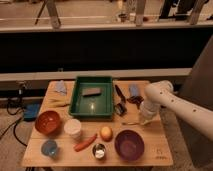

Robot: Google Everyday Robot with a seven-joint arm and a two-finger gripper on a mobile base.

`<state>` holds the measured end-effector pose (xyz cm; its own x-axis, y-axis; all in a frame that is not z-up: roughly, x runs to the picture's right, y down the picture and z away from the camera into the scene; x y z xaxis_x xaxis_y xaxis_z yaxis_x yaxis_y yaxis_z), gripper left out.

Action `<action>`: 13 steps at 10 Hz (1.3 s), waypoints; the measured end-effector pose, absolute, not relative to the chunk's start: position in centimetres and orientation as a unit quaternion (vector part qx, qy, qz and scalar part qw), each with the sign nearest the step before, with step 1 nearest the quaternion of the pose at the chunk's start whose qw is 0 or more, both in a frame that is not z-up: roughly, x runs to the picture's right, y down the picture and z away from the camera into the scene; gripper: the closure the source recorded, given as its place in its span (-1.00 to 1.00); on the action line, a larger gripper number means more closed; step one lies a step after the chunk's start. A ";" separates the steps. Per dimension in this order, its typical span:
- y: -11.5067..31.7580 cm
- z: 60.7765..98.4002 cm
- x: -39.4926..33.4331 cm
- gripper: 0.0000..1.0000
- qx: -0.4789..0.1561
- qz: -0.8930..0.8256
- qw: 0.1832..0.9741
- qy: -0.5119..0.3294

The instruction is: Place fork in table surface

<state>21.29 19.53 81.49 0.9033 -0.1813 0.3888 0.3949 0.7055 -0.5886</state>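
The fork is a thin silvery utensil that lies flat on the light wooden table surface, just above the purple bowl. My white arm reaches in from the right and bends down at its wrist. The gripper points down at the tabletop right at the fork's right end. I cannot tell whether it touches the fork.
A green tray holding a grey block stands at the back middle. A black-handled utensil lies to its right. An orange bowl, white cup, carrot, round fruit, small tin and blue cup fill the front.
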 end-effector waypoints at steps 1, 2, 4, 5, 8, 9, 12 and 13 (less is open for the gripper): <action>19.7 81.4 20.7 -0.60 -0.343 -0.155 0.913 -0.156; 19.7 81.4 20.1 -0.60 -0.337 -0.155 0.915 -0.159; 20.0 81.4 18.9 -0.60 -0.326 -0.156 0.918 -0.164; 20.1 81.5 18.6 -0.60 -0.325 -0.153 0.919 -0.163; 20.0 82.5 17.5 -0.60 -0.319 -0.145 0.924 -0.154; 19.9 83.1 17.5 -0.60 -0.317 -0.142 0.926 -0.145; 19.5 86.0 17.8 -0.25 -0.323 -0.127 0.930 -0.119; 19.4 86.7 18.4 -0.01 -0.330 -0.120 0.930 -0.107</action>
<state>18.39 19.45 86.73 0.9483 -0.1516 0.2788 0.2936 0.7529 -0.5890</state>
